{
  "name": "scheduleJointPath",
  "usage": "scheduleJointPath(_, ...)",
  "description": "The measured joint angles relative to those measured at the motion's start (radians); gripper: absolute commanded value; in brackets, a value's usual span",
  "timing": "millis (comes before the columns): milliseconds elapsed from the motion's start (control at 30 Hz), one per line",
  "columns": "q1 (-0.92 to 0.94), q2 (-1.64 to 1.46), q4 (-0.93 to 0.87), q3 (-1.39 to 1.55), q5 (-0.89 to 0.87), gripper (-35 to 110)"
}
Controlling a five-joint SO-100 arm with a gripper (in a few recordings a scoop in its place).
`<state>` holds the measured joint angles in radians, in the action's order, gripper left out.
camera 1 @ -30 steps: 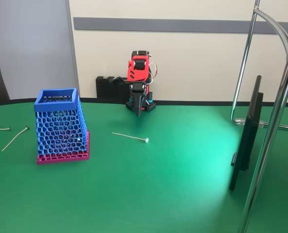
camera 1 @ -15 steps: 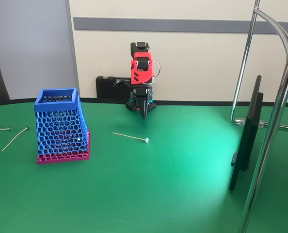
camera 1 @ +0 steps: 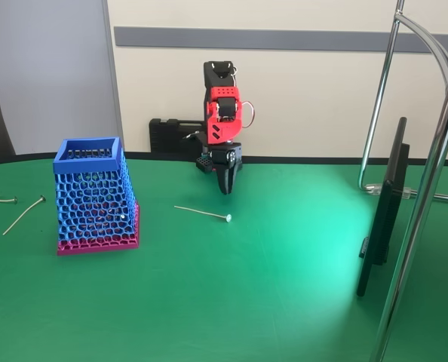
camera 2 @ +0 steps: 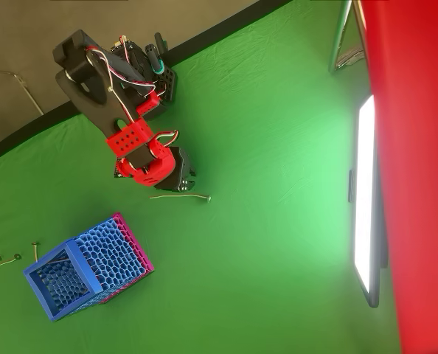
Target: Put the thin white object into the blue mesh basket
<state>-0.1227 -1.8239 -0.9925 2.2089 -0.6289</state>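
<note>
I hang my pincer, clenched and empty, above centre frame over the stick. Next: spread, drop onto it, then carry to the basket at left.

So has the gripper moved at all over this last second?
Yes. In the fixed view the gripper has come forward and lower, away from the black box at the wall, toward the thin white object.

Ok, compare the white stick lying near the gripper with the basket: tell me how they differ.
The thin white object lies flat on the green table; the blue mesh basket stands upright. The stick is whitish and very slender; the basket is bulky, blue mesh with a pink base. The stick lies close below the gripper; the basket sits farther left. Both rest on the table, untouched.
</note>
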Motion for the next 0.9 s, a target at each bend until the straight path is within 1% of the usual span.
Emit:
scheduleJointPath(367,0.029,0.276,-0.074,-0.227,-0.026,12)
scheduleJointPath(900,0.058,0.413,-0.080,-0.353,-0.012,14)
